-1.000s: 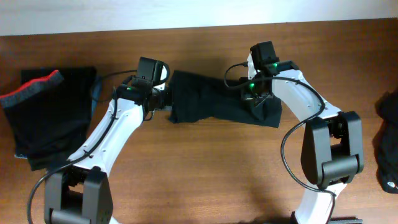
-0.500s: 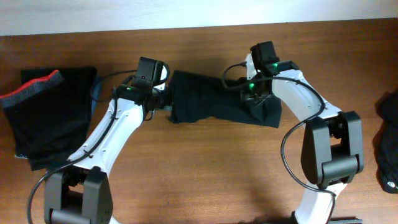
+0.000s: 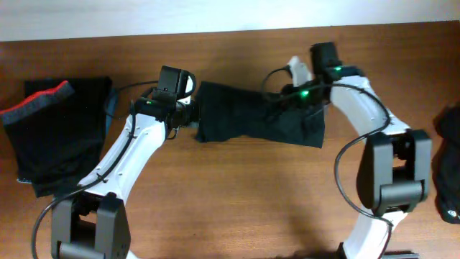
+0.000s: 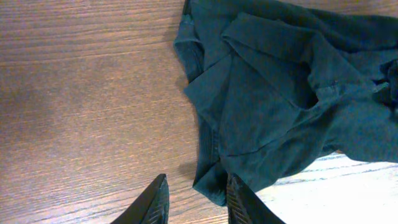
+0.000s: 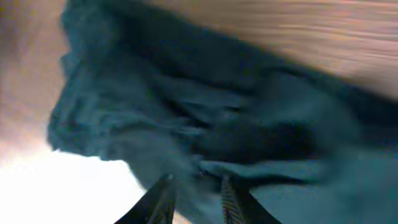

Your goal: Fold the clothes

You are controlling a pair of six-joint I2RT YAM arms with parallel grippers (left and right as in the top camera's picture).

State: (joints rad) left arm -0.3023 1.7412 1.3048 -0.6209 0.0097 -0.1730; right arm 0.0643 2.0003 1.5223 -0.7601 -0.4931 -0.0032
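Evenly lit overhead view, right wrist view motion-blurred, glare on table

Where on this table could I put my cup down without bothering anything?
Best is the bare table at front middle, between the left arm and right arm, in front of the spread black garment. Crowded: the red-banded garment at left, a dark heap at right.

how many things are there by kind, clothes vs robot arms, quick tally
black garments: 3 (garment with the red-and-grey waistband, middle garment, garment at the right edge, partly out of view)
robot arms: 2 (left arm, right arm)
total: 5
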